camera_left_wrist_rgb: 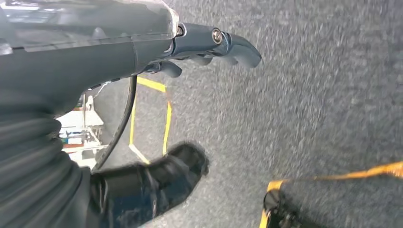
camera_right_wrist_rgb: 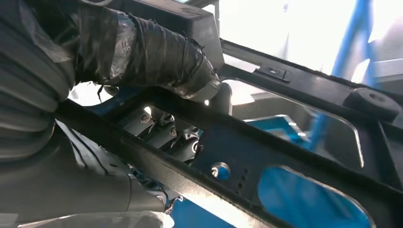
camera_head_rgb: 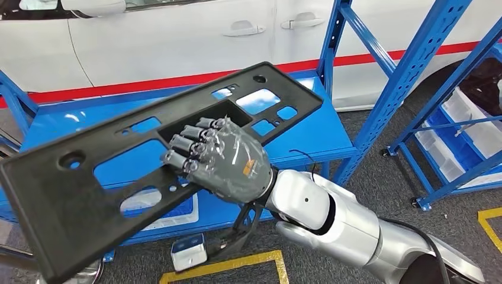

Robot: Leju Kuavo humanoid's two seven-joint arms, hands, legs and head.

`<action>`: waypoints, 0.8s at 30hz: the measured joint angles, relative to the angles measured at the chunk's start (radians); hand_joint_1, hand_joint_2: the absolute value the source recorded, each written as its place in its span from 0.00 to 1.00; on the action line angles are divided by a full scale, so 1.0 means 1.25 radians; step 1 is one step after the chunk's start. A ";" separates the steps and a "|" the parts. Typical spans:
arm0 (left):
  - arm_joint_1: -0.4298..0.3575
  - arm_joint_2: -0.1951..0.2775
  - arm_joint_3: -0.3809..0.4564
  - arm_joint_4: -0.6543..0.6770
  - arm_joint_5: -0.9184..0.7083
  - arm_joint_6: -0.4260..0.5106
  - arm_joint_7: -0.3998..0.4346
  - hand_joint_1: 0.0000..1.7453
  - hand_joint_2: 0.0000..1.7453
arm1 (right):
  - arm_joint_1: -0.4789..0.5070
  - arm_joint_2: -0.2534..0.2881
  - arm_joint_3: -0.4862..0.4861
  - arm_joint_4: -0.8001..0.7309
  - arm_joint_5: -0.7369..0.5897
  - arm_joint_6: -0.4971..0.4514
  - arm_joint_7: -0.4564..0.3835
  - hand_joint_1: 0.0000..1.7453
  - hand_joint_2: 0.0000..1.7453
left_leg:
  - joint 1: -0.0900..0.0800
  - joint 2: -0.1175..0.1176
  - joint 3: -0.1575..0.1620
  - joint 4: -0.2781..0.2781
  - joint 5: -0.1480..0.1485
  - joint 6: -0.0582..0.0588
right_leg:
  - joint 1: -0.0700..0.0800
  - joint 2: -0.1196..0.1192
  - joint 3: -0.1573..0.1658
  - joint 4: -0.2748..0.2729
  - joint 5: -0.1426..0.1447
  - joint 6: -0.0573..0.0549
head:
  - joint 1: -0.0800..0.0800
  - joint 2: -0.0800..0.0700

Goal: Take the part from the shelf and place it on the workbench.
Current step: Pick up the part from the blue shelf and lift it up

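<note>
Right arm reaches up and forward from low right, and the right hand [camera_head_rgb: 222,163] has the part [camera_head_rgb: 89,177]: one long black panel full of cut-outs, tilted, one end high beside the blue post, the other end low and near. The fingers [camera_head_rgb: 189,145] curl over the edge of a central opening, and in the wrist view the taped thumb [camera_right_wrist_rgb: 157,57] presses one face of a bar while the fingers [camera_right_wrist_rgb: 161,133] sit on the other, so it's a firm clamp. The part hangs in the air over the blue shelf [camera_head_rgb: 319,133], beyond the fingers. One white car [camera_head_rgb: 177,41] stands behind. The left hand [camera_left_wrist_rgb: 142,47] hangs toward the grey floor [camera_left_wrist_rgb: 309,118], fingers [camera_left_wrist_rgb: 228,45] loosely curled, holding nothing I can see.
</note>
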 joint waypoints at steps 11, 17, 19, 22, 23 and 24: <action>0.001 -0.006 0.000 0.000 0.015 0.000 0.003 0.00 1.00 | -0.027 -0.023 0.018 -0.048 -0.081 0.037 0.008 1.00 1.00 | 0.013 0.006 -0.103 0.008 0.086 -0.002 | -0.011 -0.003 0.097 0.056 -0.110 0.026 | 0.004 0.000; 0.004 -0.006 0.000 0.001 0.021 -0.003 0.004 0.00 1.00 | -0.045 -0.036 0.015 -0.064 -0.098 0.047 0.012 1.00 1.00 | 0.019 0.003 -0.125 0.028 0.081 -0.032 | -0.008 -0.004 0.110 -0.008 -0.093 -0.011 | 0.007 0.000; 0.006 -0.006 0.000 0.001 0.022 -0.004 0.003 0.00 1.00 | -0.049 -0.041 0.013 -0.068 -0.106 0.050 0.015 1.00 1.00 | 0.020 0.002 -0.151 0.105 0.004 -0.037 | -0.009 -0.005 0.089 -0.010 -0.073 -0.020 | 0.003 0.000; 0.006 -0.007 0.000 0.001 0.023 -0.008 0.000 0.00 1.00 | -0.050 -0.050 0.010 -0.070 -0.119 0.058 0.019 1.00 1.00 | 0.020 0.002 -0.164 0.220 -0.050 -0.042 | -0.007 -0.004 0.050 -0.008 -0.045 -0.021 | 0.002 0.000; 0.005 -0.007 0.000 0.001 0.023 -0.009 -0.001 0.00 1.00 | -0.050 -0.053 0.010 -0.070 -0.123 0.060 0.019 1.00 1.00 | 0.021 0.002 -0.151 0.224 -0.037 -0.043 | -0.007 -0.004 0.038 -0.007 -0.037 -0.020 | 0.002 0.000; 0.005 -0.008 0.001 0.001 0.023 -0.010 -0.002 0.00 1.00 | -0.051 -0.057 0.010 -0.070 -0.126 0.062 0.020 1.00 1.00 | 0.021 0.002 -0.122 0.199 -0.014 -0.043 | -0.007 -0.003 0.026 -0.005 -0.029 -0.018 | 0.002 0.000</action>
